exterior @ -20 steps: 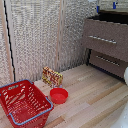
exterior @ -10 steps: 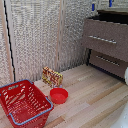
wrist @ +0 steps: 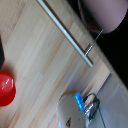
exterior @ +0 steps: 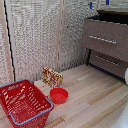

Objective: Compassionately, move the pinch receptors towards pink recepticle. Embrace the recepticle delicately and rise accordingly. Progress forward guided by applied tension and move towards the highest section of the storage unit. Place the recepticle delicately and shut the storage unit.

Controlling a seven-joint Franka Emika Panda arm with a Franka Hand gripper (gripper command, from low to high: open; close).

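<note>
At the floor's (exterior: 95, 100) left corner in the exterior view stands a red plastic basket (exterior: 22, 102). Just beside it is a flat red bowl (exterior: 58, 95), with a snack packet (exterior: 52, 76) behind that. None of the 3 belongs to this step.

Toward the right edge is the storage unit (exterior: 112, 62). Its highest section (exterior: 105, 37) looks pulled out, with a dark gap above its front. The pincer (exterior: 98, 4) hangs over that gap with its 2 blue tips apart. It grips nothing, and the cup is not visible there.

The wrist view shows the pink recepticle (wrist: 102, 15) close under the camera. It is over the dark drawer interior, just past the silver bar handle (wrist: 65, 32).

I judge the cup to be light, rigid, smooth-walled and chippable. It is best held across the rim or body rather than the handle, with gentle pressure and a low release.
</note>
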